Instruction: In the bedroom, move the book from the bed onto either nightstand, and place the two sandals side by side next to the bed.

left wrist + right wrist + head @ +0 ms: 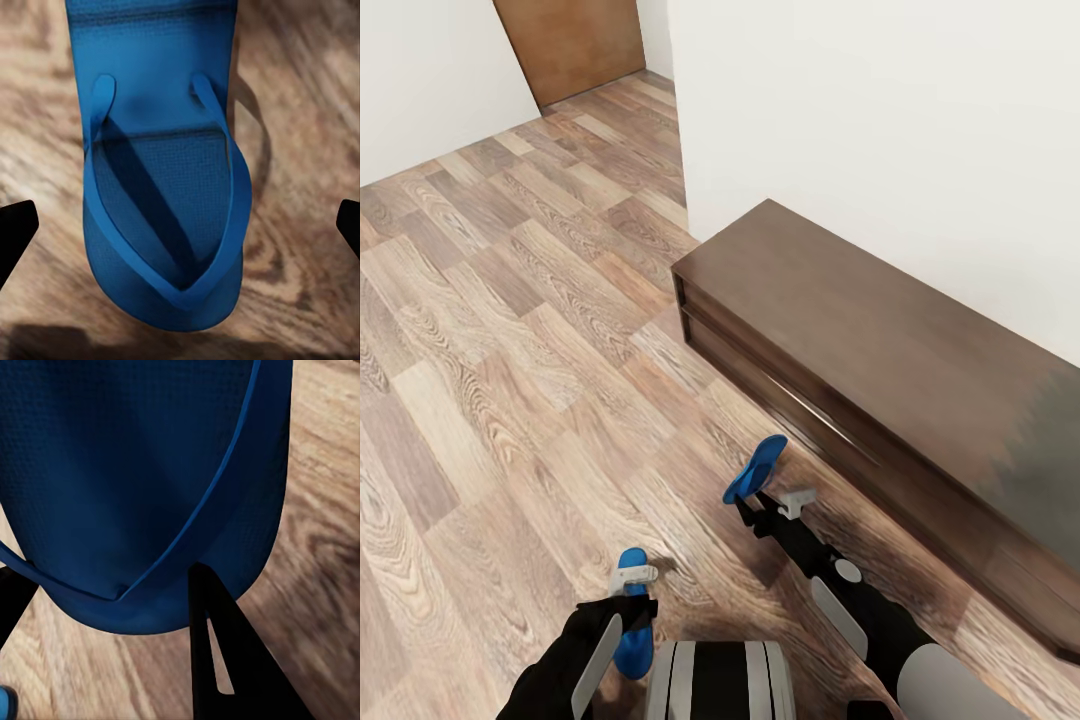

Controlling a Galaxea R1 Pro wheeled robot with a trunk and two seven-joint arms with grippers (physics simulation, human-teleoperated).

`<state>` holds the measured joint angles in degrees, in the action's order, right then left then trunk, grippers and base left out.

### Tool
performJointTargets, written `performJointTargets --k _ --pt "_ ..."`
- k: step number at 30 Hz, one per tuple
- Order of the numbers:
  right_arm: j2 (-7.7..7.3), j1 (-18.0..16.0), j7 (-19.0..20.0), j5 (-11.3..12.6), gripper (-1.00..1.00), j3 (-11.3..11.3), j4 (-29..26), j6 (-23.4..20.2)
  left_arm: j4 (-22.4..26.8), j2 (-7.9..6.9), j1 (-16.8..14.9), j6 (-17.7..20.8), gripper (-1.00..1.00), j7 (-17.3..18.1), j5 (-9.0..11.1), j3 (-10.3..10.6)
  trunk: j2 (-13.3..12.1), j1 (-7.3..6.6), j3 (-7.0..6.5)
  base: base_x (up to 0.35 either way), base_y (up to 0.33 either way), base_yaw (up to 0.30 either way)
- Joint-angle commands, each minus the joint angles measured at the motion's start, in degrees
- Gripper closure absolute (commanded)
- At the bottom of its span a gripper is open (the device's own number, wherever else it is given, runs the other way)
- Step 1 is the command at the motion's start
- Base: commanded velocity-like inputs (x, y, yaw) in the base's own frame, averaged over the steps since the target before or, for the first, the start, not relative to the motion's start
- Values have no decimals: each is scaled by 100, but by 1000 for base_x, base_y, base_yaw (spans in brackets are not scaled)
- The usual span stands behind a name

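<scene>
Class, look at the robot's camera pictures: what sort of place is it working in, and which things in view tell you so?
Probably a room in a home: wood-plank floor, plain white walls, a tan wooden door and a long low dark cabinet. The right hand carries a blue sandal, the left hand nothing.

Floor [510, 330]: wood plank, visible grain, slight sheen. Cabinet [880, 340]: dark wood, smooth, semi-gloss top. Sandals [161, 187] [142, 487]: blue, matt, fine dimpled sole texture, smooth straps. Fingers [225, 660]: black, matt. Door [570, 40]: tan wood.

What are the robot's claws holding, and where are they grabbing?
Only the right claw seems to hold a blue sandal: the right claw pinches its sandal at one end; the left claw is open and holds nothing.
</scene>
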<state>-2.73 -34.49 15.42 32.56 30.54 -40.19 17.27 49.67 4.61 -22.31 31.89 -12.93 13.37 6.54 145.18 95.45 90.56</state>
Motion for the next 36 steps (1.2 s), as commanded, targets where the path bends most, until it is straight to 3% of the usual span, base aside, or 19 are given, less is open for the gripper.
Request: performJointTargets --k 1,16,19,21,23,26,27,36 --pt "-6 -6 13 66 100 31 8 22 7 -1 -1 19 -100 -52 60 14 1 -1 3 3 2 0" --pt "-8 -6 14 66 100 38 -65 30 7 12 -1 19 -100 -43 60 22 8 12 114 0 0 0" --pt "-12 -6 16 66 100 41 -660 31 7 12 -1 19 -100 -43 60 22 8 12 114 0 0 0" --pt "-9 -6 14 58 100 55 -1365 25 7 13 -1 19 -100 -43 60 23 8 12 114 0 0 0" --pt "-2 -6 14 -109 100 75 -1731 23 7 14 -1 19 -100 -43 60 22 8 12 114 0 0 0" --pt "0 -6 13 -704 100 74 -1885 15 7 14 -1 19 -100 -43 64 22 8 12 114 0 0 0" --pt "0 -6 12 -780 100 74 -1895 14 7 15 -1 19 -100 -43 66 23 8 12 114 0 0 0" --pt "1 -3 13 -864 100 75 -1905 13 7 27 -1 19 -100 -43 69 31 17 30 269 0 0 0"
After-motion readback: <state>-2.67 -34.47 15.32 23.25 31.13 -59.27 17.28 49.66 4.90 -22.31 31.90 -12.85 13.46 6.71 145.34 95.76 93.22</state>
